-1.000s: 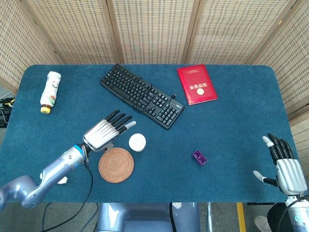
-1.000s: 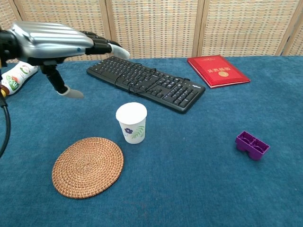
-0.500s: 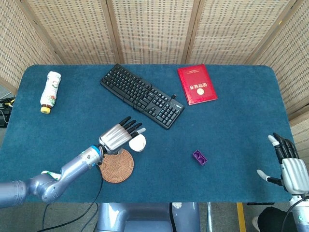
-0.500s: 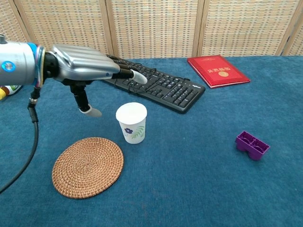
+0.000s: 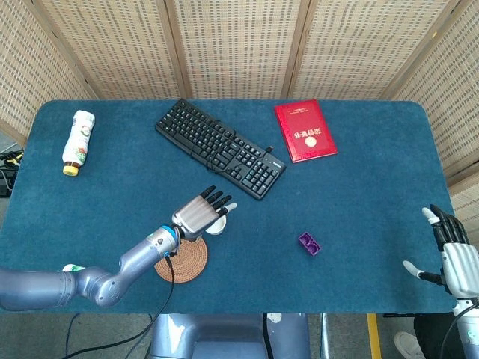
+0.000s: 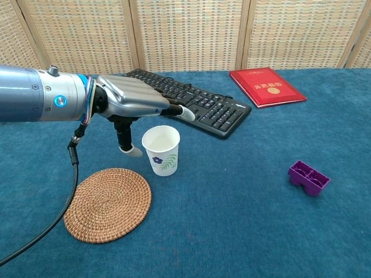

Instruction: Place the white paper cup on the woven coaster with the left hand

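Left hand (image 6: 136,98) hovers fingers-spread just above and behind the white paper cup (image 6: 161,150), holding nothing; contact looks unlikely, hard to confirm. Cup stands upright beside the woven coaster (image 6: 107,203). Right hand (image 5: 455,254) spread too, empty.

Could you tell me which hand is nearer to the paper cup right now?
The left. The left hand hovers open right beside the paper cup, its fingers reaching over it without gripping it. The right hand is open at the table's far right edge, well away from it.

Before me: black keyboard (image 5: 220,148) upper centre, red book (image 5: 304,131) right of it, bottle (image 5: 77,140) upper left, purple block (image 5: 309,243) lower right
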Tool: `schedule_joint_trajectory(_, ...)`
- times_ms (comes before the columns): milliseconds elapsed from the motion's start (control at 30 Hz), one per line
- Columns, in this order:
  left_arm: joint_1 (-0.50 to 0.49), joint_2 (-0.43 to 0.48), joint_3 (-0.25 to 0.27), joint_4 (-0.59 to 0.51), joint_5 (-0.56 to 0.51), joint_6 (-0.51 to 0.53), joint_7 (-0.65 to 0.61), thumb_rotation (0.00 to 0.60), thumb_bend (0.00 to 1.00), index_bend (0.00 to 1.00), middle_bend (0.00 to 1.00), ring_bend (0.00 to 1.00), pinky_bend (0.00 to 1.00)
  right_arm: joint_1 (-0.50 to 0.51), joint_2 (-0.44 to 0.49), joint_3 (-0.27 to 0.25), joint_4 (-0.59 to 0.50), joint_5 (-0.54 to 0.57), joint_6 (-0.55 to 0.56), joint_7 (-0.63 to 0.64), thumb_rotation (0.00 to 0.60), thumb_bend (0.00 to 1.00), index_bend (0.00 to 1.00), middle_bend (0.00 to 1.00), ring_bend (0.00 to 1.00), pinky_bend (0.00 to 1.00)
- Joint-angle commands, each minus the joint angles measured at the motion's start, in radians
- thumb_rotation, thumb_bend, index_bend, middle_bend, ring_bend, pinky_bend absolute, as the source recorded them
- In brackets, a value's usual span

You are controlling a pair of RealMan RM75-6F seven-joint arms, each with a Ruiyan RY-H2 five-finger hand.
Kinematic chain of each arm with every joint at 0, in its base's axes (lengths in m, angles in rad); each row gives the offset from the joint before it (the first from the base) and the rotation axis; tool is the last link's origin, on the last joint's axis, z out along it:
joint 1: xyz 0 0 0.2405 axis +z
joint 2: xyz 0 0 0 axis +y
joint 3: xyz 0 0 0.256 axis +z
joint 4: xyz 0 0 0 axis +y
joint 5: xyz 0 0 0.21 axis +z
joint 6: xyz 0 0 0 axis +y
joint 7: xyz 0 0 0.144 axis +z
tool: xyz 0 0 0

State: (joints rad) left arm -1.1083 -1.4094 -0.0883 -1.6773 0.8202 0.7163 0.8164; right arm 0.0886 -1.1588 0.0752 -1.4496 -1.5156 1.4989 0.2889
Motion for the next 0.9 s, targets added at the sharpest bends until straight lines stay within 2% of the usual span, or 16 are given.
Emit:
schedule_joint_trajectory(33,-0.023,-0.011,0.017,0.010,-0.024,0.006,0.016,0.600,0.28,0.00,0.00,0.00,0.00,0.000,-0.001,0.002,0.007,0.005,-0.003,0.009,0.600,0.08,0.03,0.00,0.00,0.00)
schedule_joint_trajectory(367,-0.078,-0.045,0.064,0.029,-0.108,0.033,0.031,0.600,0.28,0.03,0.00,0.00,0.00,-0.003,-0.001,0.006,0.018,0.011,-0.005,0.033,0.600,0.08,0.03,0.00,0.00,0.00)
schedule_joint_trajectory(667,-0.094,-0.064,0.087,0.054,-0.122,0.051,0.006,0.600,0.29,0.20,0.00,0.00,0.00,-0.004,-0.001,0.008,0.023,0.013,-0.006,0.042,0.600,0.08,0.04,0.00,0.00,0.00)
schedule_joint_trajectory(800,-0.098,-0.065,0.097,0.058,-0.130,0.054,-0.002,0.600,0.34,0.22,0.00,0.00,0.00,-0.004,-0.001,0.008,0.023,0.013,-0.005,0.044,0.600,0.08,0.04,0.00,0.00,0.00)
schedule_joint_trajectory(900,-0.098,-0.061,0.106,0.055,-0.127,0.061,-0.009,0.600,0.35,0.24,0.00,0.00,0.00,-0.005,0.000,0.008,0.022,0.012,-0.003,0.043,0.600,0.08,0.04,0.00,0.00,0.00)
